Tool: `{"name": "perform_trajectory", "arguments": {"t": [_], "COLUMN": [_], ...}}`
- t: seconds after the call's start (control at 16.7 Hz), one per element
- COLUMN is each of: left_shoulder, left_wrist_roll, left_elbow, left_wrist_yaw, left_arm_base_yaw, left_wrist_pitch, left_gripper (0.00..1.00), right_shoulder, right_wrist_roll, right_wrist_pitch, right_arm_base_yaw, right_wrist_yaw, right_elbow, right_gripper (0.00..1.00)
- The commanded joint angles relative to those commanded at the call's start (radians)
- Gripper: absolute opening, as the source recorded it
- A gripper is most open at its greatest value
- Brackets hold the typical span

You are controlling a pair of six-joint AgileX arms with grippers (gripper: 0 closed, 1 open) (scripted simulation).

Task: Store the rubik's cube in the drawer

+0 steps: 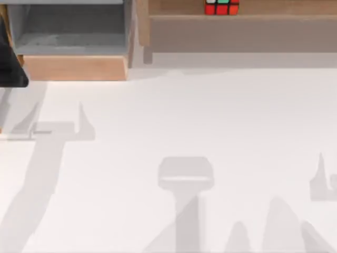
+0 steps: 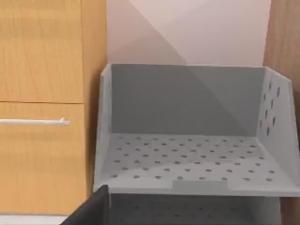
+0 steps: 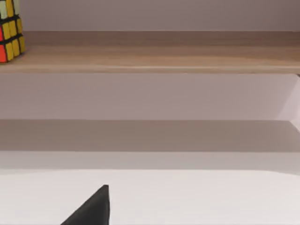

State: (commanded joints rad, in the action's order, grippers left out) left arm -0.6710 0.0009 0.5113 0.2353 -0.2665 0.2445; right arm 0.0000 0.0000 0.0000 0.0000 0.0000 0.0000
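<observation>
top view: rubik's cube (image 1: 221, 7) on shelf (image 1: 247, 23), right of open drawer (image 1: 73, 67)

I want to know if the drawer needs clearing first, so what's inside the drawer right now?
The drawer stands pulled open, and its grey dotted floor and walls look bare. The rubik's cube sits on the wooden shelf instead. The strip just behind the front panel is hidden in the top view.

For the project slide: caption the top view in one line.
Rubik's cube sits on the wooden shelf at the back, while the open drawer waits empty at the table's left.
</observation>
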Motion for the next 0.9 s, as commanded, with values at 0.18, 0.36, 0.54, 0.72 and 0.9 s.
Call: {"name": "perform_trajectory", "arguments": {"t": [0.18,0.36,0.54,0.72,0.9], "left_shoulder": [-0.345,-0.703,-1.045,-1.339,-1.558], "left_wrist_roll": [0.008,0.017,0.023,0.024,0.021], "left_elbow": [0.221,0.447,0.662,0.850,1.000], "left_wrist_yaw": [0.111,0.224,0.332,0.426,0.499], "left_arm_base_yaw": [-0.118,-0.239,-0.351,-0.446,-0.518], "left_wrist_pitch": [0.099,0.199,0.296,0.384,0.457], "left_gripper": [1.00,1.00,1.00,1.00,1.00], "right_shoulder": [0.000,0.000,0.000,0.000,0.000], "right_wrist_roll": [0.000,0.000,0.000,0.000,0.000], "right_wrist_pitch": [0.000,0.000,0.000,0.000,0.000], "right_arm_base_yaw": [0.000,0.000,0.000,0.000,0.000], "right_wrist_yaw": [0.000,0.000,0.000,0.000,0.000], "right_elbow": [0.000,0.000,0.000,0.000,0.000], "right_gripper": [1.00,1.00,1.00,1.00,1.00]}}
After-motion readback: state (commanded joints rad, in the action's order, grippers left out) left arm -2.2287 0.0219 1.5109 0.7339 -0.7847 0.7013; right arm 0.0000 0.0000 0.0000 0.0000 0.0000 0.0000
